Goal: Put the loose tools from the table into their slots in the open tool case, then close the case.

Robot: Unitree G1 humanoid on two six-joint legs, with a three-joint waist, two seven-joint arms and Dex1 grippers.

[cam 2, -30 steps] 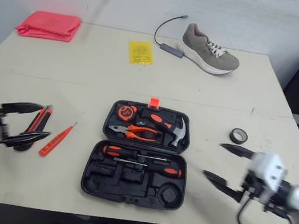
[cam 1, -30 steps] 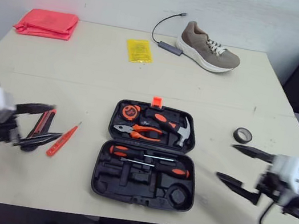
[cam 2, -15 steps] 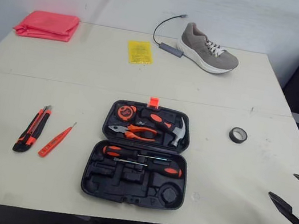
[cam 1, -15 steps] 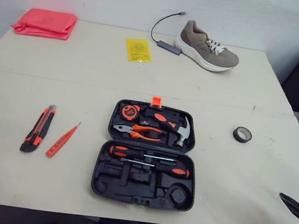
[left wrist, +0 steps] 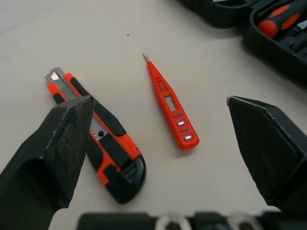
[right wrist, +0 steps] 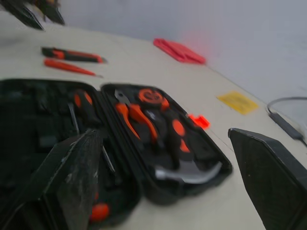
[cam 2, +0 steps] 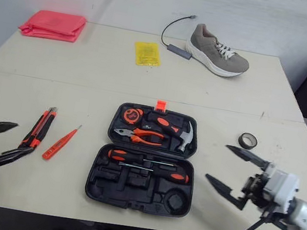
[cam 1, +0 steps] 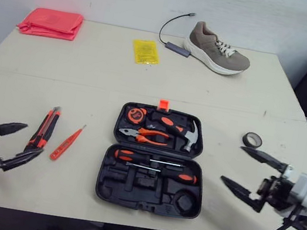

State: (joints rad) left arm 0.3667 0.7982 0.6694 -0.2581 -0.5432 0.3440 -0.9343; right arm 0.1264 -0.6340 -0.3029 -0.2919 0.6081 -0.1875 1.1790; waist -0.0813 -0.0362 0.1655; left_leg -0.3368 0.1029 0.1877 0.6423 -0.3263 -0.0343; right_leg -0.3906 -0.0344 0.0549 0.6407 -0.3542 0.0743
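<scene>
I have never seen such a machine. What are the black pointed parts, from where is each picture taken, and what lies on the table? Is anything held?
It is a humanoid robot; each arm ends in a gripper of two black fingers. The two wide pictures come from a camera on its head, looking down at the table. The left gripper and the right gripper are both open and hold nothing. The two close pictures come from cameras on the wrists, looking along each gripper's fingers. In the middle lies an open case with some tools in it. Loose on the table: a knife and a tester to its left, a tape roll to its right. Farther back lie a shoe, a red cloth and a yellow packet.
</scene>
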